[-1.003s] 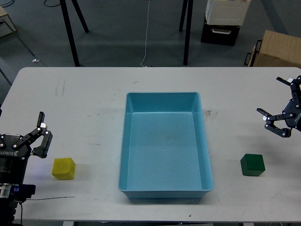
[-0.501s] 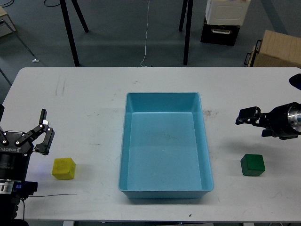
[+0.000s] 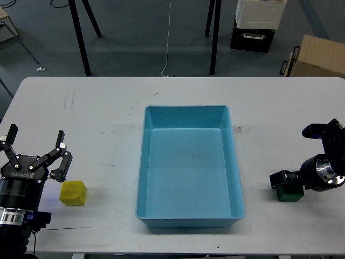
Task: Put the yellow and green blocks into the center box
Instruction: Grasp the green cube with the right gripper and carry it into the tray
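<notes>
The yellow block (image 3: 73, 193) lies on the white table at the front left. My left gripper (image 3: 35, 147) is open and empty, just left of and behind the block, one fingertip (image 3: 66, 163) close to its upper left corner. The green block (image 3: 291, 195) lies at the front right, partly covered by a finger (image 3: 281, 178) of my right gripper (image 3: 298, 155). That gripper is open, with its wrist camera mount farther back. The blue box (image 3: 188, 108) stands empty in the middle of the table.
A thin black cable (image 3: 67, 227) lies near the table's front left edge. On the floor beyond the table are a cardboard box (image 3: 318, 54), a black and white crate (image 3: 257, 24) and dark stand legs (image 3: 82, 40).
My right gripper has dropped down and forward onto the green block, turning as it went. My left gripper has shifted right and turned, its fingers now closer to the yellow block.
</notes>
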`<state>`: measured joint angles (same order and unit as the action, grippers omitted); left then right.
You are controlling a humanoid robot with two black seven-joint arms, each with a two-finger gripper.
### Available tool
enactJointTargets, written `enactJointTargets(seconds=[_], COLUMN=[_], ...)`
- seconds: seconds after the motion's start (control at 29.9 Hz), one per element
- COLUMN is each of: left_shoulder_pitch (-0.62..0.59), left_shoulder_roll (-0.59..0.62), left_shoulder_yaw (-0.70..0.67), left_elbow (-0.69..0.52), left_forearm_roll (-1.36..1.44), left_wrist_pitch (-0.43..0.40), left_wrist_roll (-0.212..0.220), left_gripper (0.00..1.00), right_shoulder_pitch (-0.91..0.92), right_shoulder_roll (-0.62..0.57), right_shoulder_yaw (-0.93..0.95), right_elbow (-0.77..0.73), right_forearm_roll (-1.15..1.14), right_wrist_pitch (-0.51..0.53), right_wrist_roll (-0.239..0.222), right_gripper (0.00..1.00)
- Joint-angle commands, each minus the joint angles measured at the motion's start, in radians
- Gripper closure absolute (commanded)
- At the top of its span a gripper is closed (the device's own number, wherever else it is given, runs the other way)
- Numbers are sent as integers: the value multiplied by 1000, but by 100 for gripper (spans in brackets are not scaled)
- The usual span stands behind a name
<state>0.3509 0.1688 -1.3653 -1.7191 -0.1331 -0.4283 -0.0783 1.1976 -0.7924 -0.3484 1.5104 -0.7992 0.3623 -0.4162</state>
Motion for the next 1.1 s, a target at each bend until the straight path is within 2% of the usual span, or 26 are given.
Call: enactJointTargets(seconds=[0.0, 0.07, 0.1, 0.17, 0.23, 0.3, 0.57, 0.7, 0.8, 0.87, 1.0, 1.07], left_shoulder_pitch=[2, 2, 0, -1, -1, -1, -1, -1, 0, 0, 2, 2], left_shoulder_roll=[0, 0, 0, 0, 0, 0, 0, -2, -3, -3, -5, -3], left_shoulder_yaw=[2, 12, 18, 25, 31, 34, 35, 35, 35, 35, 35, 35], left_elbow=[10, 15, 21, 26, 27, 27, 27, 27, 27, 27, 27, 27], left_forearm_roll=[0, 0, 0, 1, 1, 1, 0, 0, 0, 1, 0, 0], left_wrist_pitch=[-3, -3, -4, -3, -3, -3, 0, 0, 0, 0, 0, 0], left_wrist_roll=[0, -1, -1, -3, -3, -3, -3, -3, -3, -4, -6, -6], left_gripper=[0, 0, 0, 0, 0, 0, 0, 0, 0, 0, 0, 0], right_shoulder_pitch=[-7, -7, -7, -4, -4, -4, 60, 212, 370, 445, 445, 404], right_shoulder_roll=[15, 12, 10, 8, 4, -1, -44, -16, 138, 287, 565, 658], right_shoulder_yaw=[2, 0, 0, -4, -4, -4, 31, 40, 28, 14, -30, -52], right_elbow=[1, 4, 7, 16, 17, 27, 115, 123, 94, 7, -195, -268], right_forearm_roll=[6, 5, 5, -3, 2, 2, 49, 254, 395, 455, 460, 460], right_wrist_pitch=[-37, -39, -39, -23, -29, -29, -34, -28, -31, -32, -26, -20], right_wrist_roll=[1, 1, -1, -4, -7, -10, -18, -16, -10, -9, -10, -12], right_gripper=[0, 5, 16, 78, 84, 99, 100, 100, 100, 100, 100, 100])
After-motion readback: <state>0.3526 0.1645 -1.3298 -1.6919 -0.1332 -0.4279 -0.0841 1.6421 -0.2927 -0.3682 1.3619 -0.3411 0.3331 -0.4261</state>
